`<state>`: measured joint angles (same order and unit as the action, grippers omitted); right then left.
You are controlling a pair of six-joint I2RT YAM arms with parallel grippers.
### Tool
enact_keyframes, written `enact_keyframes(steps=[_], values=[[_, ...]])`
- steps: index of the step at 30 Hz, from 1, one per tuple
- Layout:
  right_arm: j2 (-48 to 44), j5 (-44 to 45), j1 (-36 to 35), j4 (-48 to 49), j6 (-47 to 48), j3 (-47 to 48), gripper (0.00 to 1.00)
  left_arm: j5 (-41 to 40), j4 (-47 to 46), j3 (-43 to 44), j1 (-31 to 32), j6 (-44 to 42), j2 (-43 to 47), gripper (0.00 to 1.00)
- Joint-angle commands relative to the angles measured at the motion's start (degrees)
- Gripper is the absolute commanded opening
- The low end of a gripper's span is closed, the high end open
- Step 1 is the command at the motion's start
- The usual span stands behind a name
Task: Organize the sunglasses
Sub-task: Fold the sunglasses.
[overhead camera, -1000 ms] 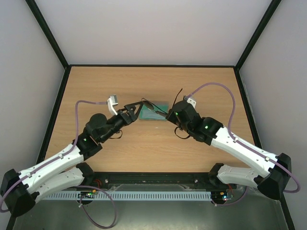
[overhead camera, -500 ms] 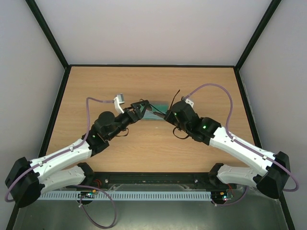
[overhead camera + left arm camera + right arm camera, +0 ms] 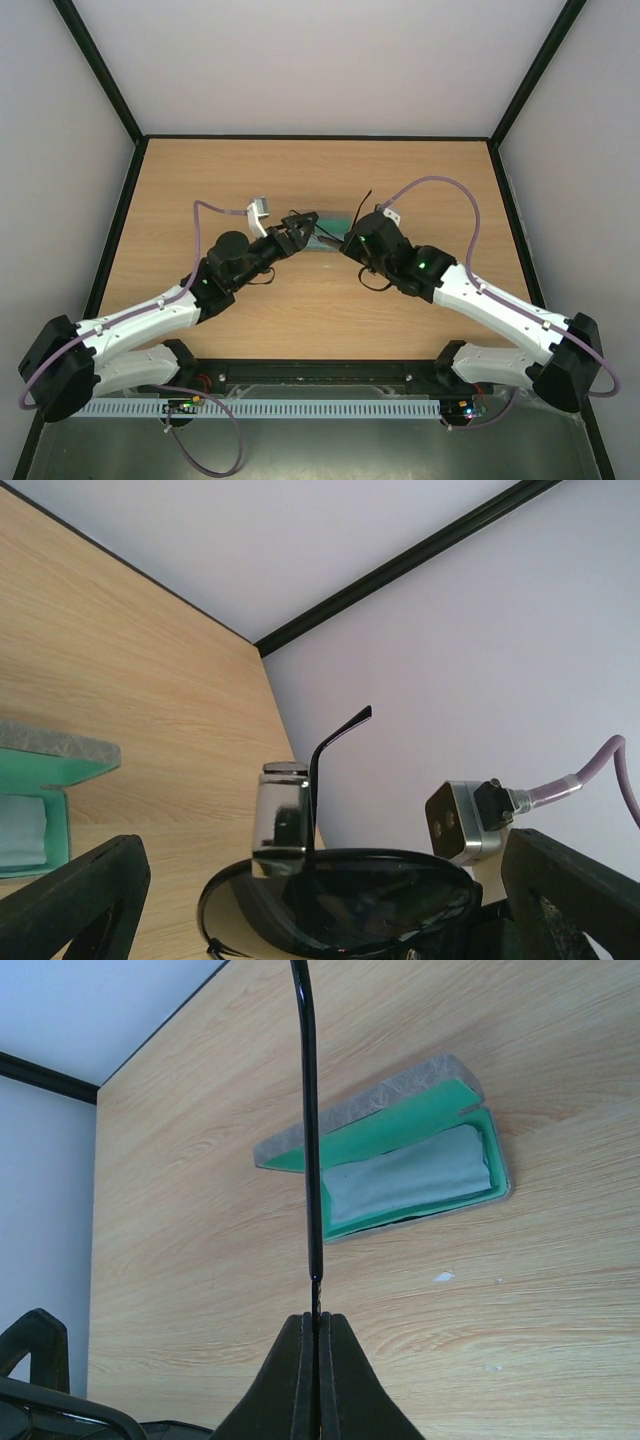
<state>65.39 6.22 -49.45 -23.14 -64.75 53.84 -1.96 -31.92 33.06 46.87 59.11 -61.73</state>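
Observation:
The sunglasses (image 3: 328,238) hang in the air between both grippers, just in front of the open grey case (image 3: 338,218) with its green lining. My right gripper (image 3: 347,241) is shut on one thin dark temple (image 3: 309,1120), which points up and away from the fingertips (image 3: 316,1318). My left gripper (image 3: 300,229) is open, its fingers wide apart on either side of a dark lens (image 3: 340,900); I see no contact. The case (image 3: 400,1120) lies on the table with the light blue cloth (image 3: 410,1178) inside it.
The case edge (image 3: 45,765) and cloth (image 3: 20,830) show at the left of the left wrist view. The right arm's wrist camera (image 3: 462,820) is close behind the lens. Black frame rails border the wooden table (image 3: 200,180). Purple cables loop over both arms.
My left arm has reached forward and to the right, bringing its open gripper up to the sunglasses. The right gripper has shifted slightly left, still holding the temple.

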Motion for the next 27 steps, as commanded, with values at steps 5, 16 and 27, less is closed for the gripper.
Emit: enact_keyframes(steps=[5,16,27], values=[[0.4,0.8,0.2,2.1,-0.5,-1.4,0.01,-0.3,-1.1,2.6,0.5,-0.1,-0.8,0.99],[0.7,0.8,0.3,2.5,-0.5,-1.2,0.01,-0.1,-0.8,2.8,0.5,0.1,-1.6,0.88],[0.6,0.7,0.2,2.8,-0.4,-1.0,0.01,-0.1,-0.3,2.7,0.4,0.4,-2.1,0.74]])
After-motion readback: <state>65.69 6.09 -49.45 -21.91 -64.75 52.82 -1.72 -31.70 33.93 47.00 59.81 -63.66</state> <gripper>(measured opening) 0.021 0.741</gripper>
